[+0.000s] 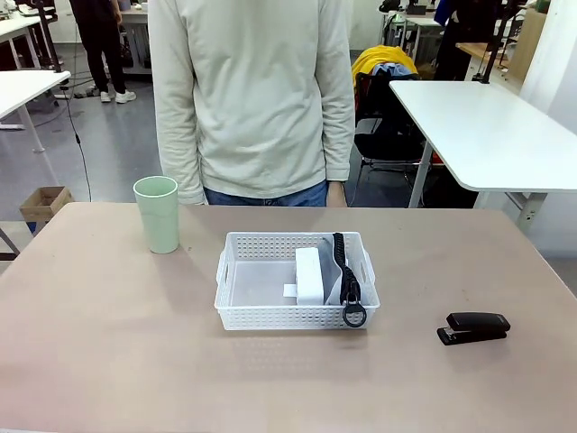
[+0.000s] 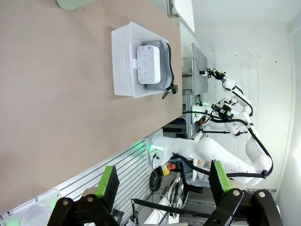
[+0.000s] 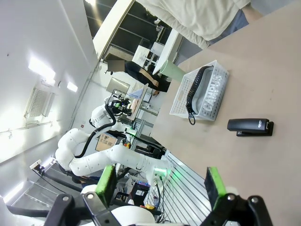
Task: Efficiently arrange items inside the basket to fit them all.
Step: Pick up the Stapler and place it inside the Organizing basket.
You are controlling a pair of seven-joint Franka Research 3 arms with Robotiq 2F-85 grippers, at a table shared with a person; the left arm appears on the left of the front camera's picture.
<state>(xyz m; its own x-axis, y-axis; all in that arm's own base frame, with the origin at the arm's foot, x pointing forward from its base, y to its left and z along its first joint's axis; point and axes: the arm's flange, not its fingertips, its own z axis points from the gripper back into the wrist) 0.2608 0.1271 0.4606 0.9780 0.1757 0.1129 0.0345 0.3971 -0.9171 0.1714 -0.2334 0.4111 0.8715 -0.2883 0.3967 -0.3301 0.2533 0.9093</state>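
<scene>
- Beige table (image 1: 108, 343) carries the white basket (image 1: 270, 317) at its middle.
- Grey pouch (image 3: 211, 92) and small white box (image 1: 309, 273) already sit in the basket's right half.
- Left to pack, I judge: green tumbler (image 1: 158, 214) and black stapler (image 1: 474, 327), both on the table.
- Left gripper (image 2: 163, 167) and right gripper (image 3: 160, 170) are spread wide, holding and touching nothing.

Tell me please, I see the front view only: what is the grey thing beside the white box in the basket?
Observer: A grey pouch; the right wrist view shows a black zip along its edge.
Operator: Do the grippers hold something?
Observer: No, the left gripper and the right gripper are both open and empty.
Operator: Has the white box any marks?
Observer: The left wrist view shows small holes on its broad face.
</scene>
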